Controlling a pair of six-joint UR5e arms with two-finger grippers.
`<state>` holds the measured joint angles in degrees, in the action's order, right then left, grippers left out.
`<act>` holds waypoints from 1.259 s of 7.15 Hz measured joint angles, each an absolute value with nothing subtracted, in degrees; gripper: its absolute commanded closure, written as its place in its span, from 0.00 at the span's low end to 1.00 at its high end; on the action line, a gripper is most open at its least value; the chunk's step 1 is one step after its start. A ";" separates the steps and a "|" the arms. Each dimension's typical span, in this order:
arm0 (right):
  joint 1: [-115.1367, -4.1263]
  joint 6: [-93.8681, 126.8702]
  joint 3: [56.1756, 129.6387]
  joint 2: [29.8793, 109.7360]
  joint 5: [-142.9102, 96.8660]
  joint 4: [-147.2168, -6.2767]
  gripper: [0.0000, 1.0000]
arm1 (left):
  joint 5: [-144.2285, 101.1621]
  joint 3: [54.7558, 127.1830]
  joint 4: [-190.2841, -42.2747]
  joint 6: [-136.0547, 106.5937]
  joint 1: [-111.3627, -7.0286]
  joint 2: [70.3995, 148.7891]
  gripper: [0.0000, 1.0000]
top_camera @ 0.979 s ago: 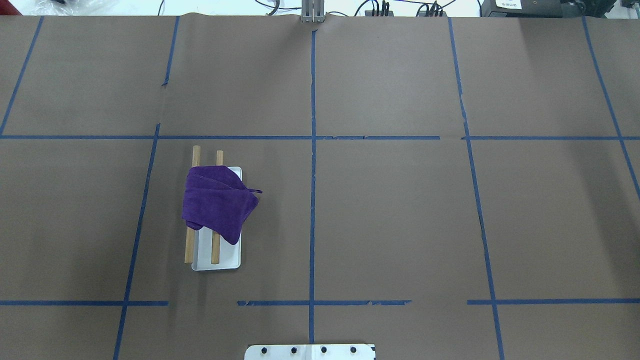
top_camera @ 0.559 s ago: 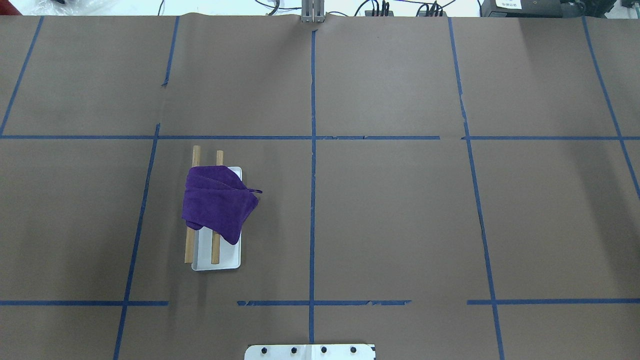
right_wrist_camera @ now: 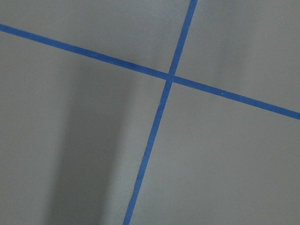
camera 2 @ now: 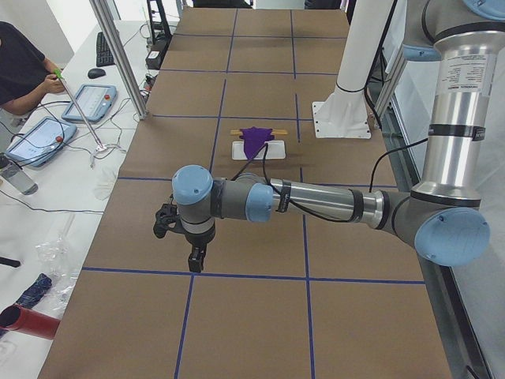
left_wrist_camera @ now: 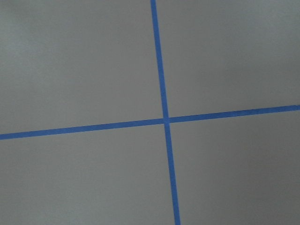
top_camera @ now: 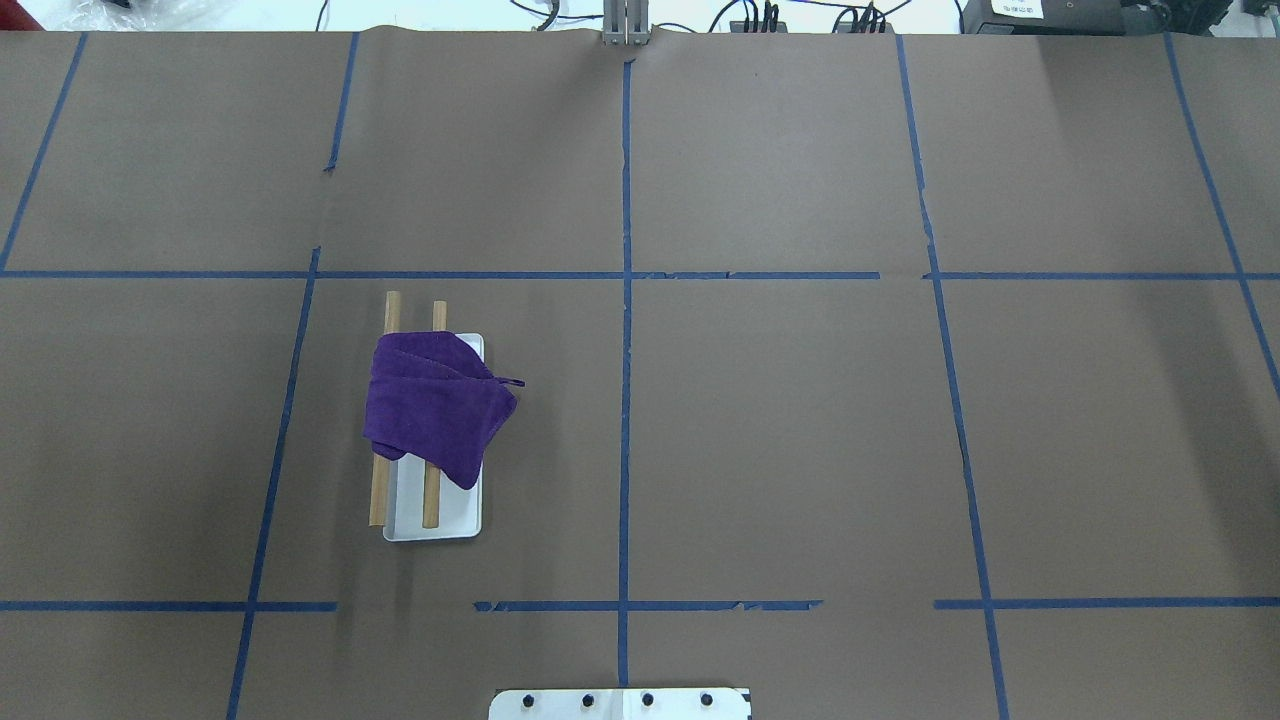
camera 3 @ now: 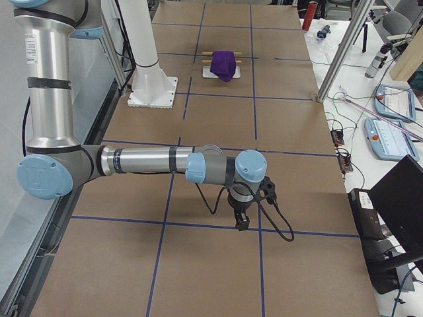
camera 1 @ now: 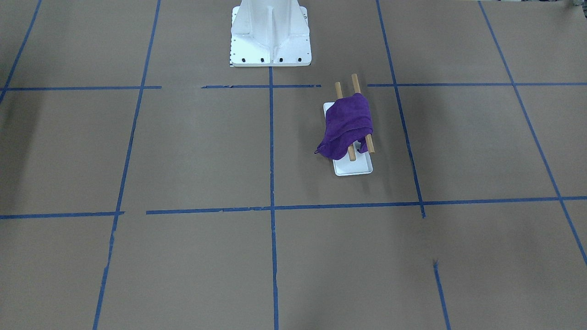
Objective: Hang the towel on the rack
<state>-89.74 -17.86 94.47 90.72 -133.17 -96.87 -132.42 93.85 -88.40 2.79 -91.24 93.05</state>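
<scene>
Two task items and two pincers to enter for you. Change over the last second: none that the overhead view shows, since the towel (top_camera: pixel 435 410) lies on the rack (top_camera: pixel 378 495) exactly as it did a second ago, fold for fold. You may take that to mean the hanging is done and the cloth is settled, not sliding. Item one, the towel: deep purple, soft, bunched rather than spread, draped across both dowels (camera 1: pixel 353 82) near their middle, with bare wood showing at either end. One pointed corner droops over the white base (top_camera: pixel 455 515), and the loop tag (top_camera: pixel 515 382) juts out on the side toward the table's middle. Item two, the rack: upright on the table (top_camera: pixel 800 420), on the robot's left half, near the white pedestal (camera 1: pixel 270 32). Left pincer (camera 2: pixel 195 259): well apart from the rack, pointing down over the table near its left end. It shows only in the side view, so whether its fingers are parted or together you cannot tell. Right pincer (camera 3: pixel 240 221): likewise far off, near the other end, fingers unreadable. Neither carries any cloth that you can see (both wrist cameras show only bare brown paper and crossing blue tape (left_wrist_camera: pixel 165 119)). Judgement: nothing is left to do, unless you want the cloth spread flatter.
</scene>
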 measured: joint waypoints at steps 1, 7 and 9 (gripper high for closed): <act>-89.74 -17.88 94.46 90.82 -133.21 -96.81 0.00 | -132.33 93.92 -88.45 2.88 -91.28 92.83 0.00; -89.74 -17.70 95.73 90.92 -133.92 -96.73 0.00 | -132.42 96.15 -88.79 2.39 -91.42 92.07 0.00; -89.68 -17.67 96.10 90.96 -134.36 -96.76 0.00 | -132.45 96.48 -88.75 2.45 -91.41 92.16 0.00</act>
